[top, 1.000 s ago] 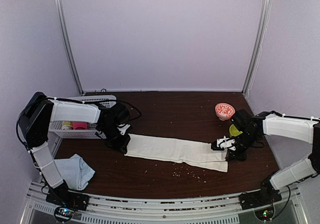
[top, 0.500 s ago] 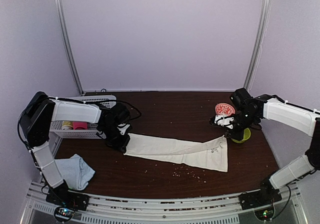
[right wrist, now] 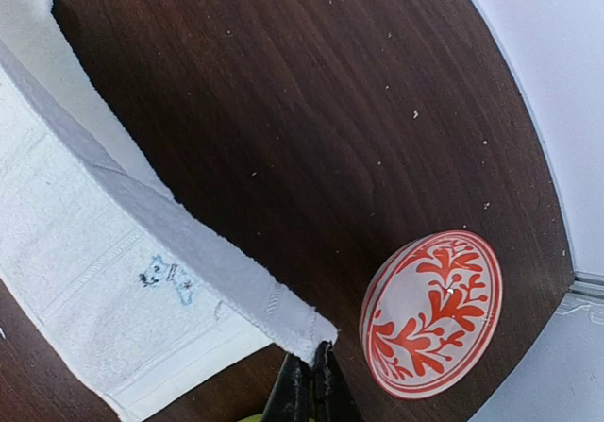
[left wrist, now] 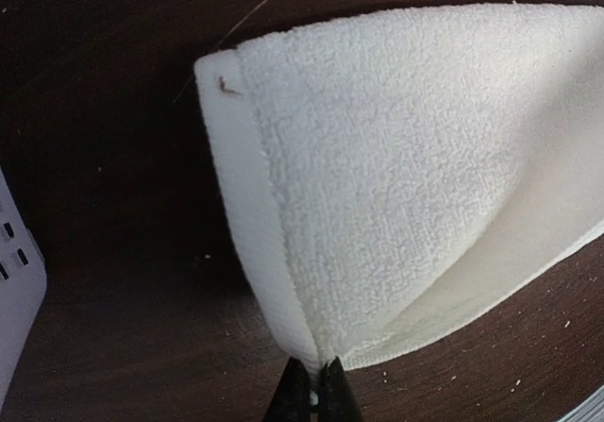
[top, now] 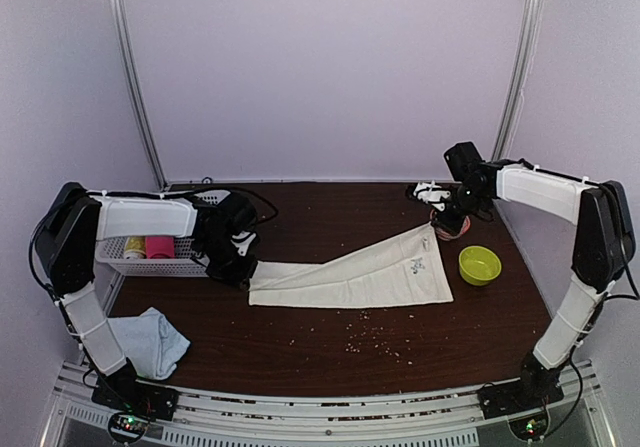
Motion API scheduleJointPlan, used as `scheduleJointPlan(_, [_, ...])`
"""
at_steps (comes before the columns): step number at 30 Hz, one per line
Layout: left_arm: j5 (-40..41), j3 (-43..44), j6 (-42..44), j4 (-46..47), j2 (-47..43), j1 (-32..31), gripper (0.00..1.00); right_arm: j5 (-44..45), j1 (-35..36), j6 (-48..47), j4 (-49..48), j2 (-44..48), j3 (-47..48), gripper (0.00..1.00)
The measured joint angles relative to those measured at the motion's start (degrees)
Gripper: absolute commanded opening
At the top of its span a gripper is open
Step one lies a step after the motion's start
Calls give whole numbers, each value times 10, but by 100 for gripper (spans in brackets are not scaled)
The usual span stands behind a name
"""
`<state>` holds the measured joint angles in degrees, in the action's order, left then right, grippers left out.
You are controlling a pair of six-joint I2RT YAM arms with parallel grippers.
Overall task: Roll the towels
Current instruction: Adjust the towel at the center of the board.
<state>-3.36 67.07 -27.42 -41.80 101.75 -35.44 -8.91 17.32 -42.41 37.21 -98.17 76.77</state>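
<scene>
The cream-white towel [top: 350,277] lies across the middle of the table, narrow at its left end and fanned wide at its right. My left gripper [top: 240,267] is shut on its left corner, and in the left wrist view the fingertips [left wrist: 312,384] pinch the folded edge of the towel [left wrist: 396,158]. My right gripper [top: 436,217] is shut on the far right corner and holds it well above the table. The right wrist view has the jaws [right wrist: 311,365] closed on the hem of the towel [right wrist: 113,243]. The pale blue towel [top: 155,342] lies crumpled at the near left.
A red-patterned bowl [right wrist: 434,313] sits right beside my right gripper. A green bowl [top: 479,264] stands near the towel's right edge. A white basket [top: 170,262] at the left holds a yellow roll [top: 133,252] and a pink roll [top: 158,247]. Crumbs [top: 365,342] dot the near table.
My right gripper has carried the towel's right corner up and toward the back of the table, spreading that end wide. The left gripper has stayed on its corner.
</scene>
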Motion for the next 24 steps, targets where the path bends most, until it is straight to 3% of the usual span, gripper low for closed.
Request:
scheduleJointPlan(6, [11,8,-4,0,-8,2,0,-1,0,2,-11,13,-11,0])
scheduleJointPlan(16, [6,8,-6,2,-9,2,0,-4,0,-37,-19,109,-185,0])
scheduleJointPlan(24, [-20,-13,-1,16,-9,2,0,-18,0,-65,-24,150,-247,0])
